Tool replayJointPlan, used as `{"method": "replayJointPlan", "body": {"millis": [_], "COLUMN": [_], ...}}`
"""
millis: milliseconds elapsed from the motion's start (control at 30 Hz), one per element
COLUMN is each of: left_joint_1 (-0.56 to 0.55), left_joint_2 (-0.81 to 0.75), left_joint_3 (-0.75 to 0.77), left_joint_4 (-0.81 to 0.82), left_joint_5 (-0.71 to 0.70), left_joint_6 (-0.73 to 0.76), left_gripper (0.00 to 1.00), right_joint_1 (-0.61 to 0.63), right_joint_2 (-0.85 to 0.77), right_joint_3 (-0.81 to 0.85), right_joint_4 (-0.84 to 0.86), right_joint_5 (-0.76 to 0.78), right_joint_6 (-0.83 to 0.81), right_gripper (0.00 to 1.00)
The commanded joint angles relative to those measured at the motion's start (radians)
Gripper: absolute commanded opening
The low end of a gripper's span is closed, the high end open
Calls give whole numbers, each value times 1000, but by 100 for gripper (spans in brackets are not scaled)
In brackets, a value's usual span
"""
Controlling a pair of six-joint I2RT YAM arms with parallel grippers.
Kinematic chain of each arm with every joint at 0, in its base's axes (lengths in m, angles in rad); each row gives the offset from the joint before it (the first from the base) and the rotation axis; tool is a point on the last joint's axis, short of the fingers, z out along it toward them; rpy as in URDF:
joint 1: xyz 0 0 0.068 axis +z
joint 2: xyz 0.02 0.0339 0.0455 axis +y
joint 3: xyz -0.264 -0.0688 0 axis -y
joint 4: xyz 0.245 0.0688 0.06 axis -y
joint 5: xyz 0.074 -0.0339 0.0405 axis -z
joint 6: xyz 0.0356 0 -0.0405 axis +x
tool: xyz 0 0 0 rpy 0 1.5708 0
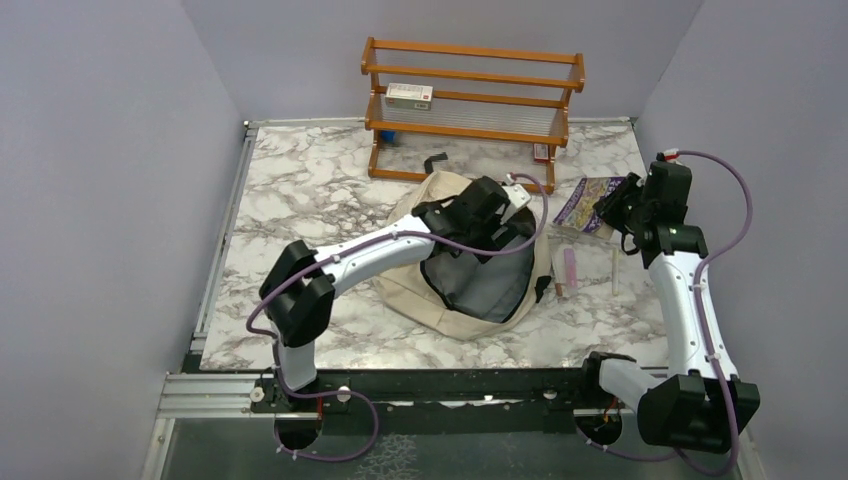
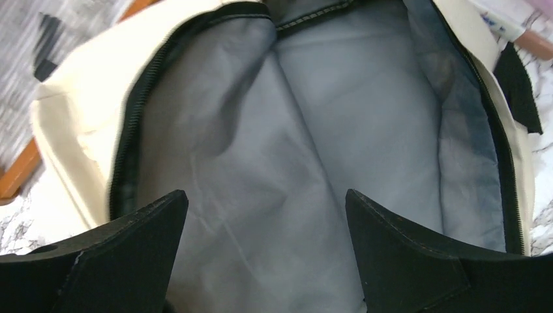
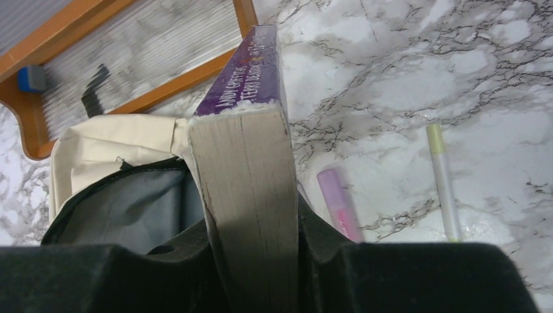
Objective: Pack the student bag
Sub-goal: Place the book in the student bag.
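Observation:
The student bag (image 1: 415,293), cream canvas with a black zipper, lies mid-table with its mouth open and the grey lining (image 2: 293,117) showing. My left gripper (image 1: 497,232) hangs over that mouth, and in its wrist view the left gripper (image 2: 266,193) is open with only lining between the fingers. My right gripper (image 1: 617,210) is to the right of the bag, shut on a thick purple-covered book (image 1: 588,205). In the right wrist view the book (image 3: 251,163) stands on edge between the jaws of the right gripper (image 3: 251,228), beside the bag (image 3: 98,147).
A wooden rack (image 1: 470,100) stands at the back with a small box (image 1: 409,95) on it. A pink marker (image 3: 339,205) and a yellow-green pen (image 3: 443,179) lie on the marble right of the bag. A small black object (image 1: 435,160) lies by the rack.

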Motion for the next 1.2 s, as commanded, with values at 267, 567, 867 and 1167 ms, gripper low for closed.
{"method": "replayJointPlan", "body": {"millis": [267, 567, 867, 1167], "left_joint_1": [-148, -153, -155, -145], "left_joint_2": [195, 272, 261, 210], "left_joint_3": [84, 88, 117, 171], "left_joint_4": [-80, -82, -84, -90], "left_joint_5": [-363, -451, -452, -402], "left_joint_6": [-9, 17, 24, 16], "left_gripper": [86, 73, 37, 0], "right_joint_1": [-1, 0, 0, -1], "right_joint_2": [-61, -79, -111, -147], "right_joint_3": [-1, -4, 12, 83], "right_joint_4": [66, 65, 61, 65], "right_joint_5": [-68, -78, -74, -137], "right_joint_6": [5, -1, -1, 1], "right_gripper": [1, 0, 1, 1]}}
